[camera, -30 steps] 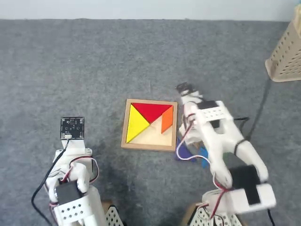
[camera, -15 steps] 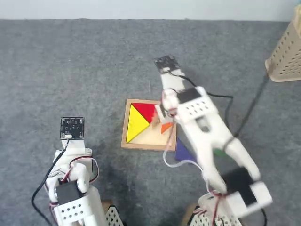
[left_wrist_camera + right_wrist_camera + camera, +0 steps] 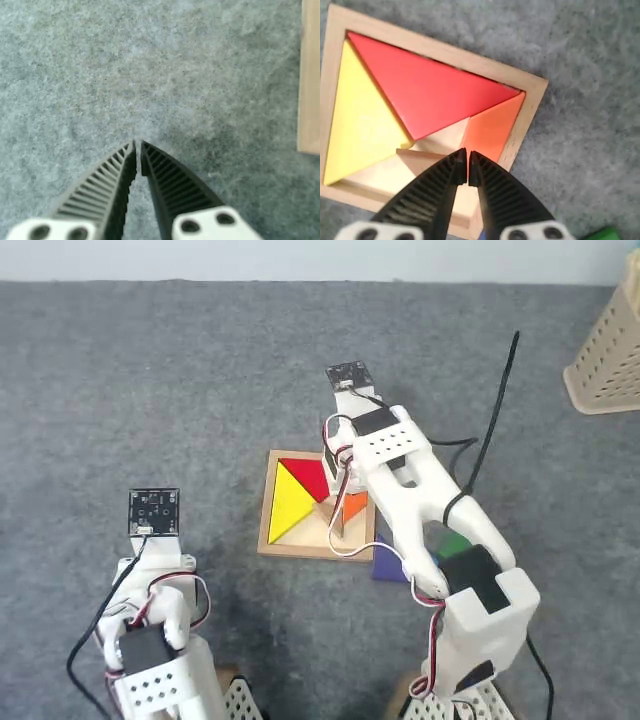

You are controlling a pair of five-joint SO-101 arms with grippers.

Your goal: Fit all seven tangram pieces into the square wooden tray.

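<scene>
While the right arm stretches across the tray from 5 o'clock, the right gripper hangs clenched over the tray's floor with nothing between its jaws. Its tips sit right at the lower end of the orange piece.

Edges first. The yellow triangle is tight to the 9 o'clock rim, the red triangle runs along the 12 o'clock rim, and orange hugs the 3 o'clock rim. Bare wood shows across the 6 o'clock part of the tray, so that's the open pocket.

Outside, a purple piece lies just off the 5 o'clock corner; I can't tell if it touches the rim. A green piece peeks out from under the arm, farther toward 4 o'clock.

The left gripper is pinched closed too, empty, over grey carpet at 8 o'clock of the tray. Carpet spreads wide from 9 through 12 o'clock, and a slotted basket stands well apart at 2 o'clock.
</scene>
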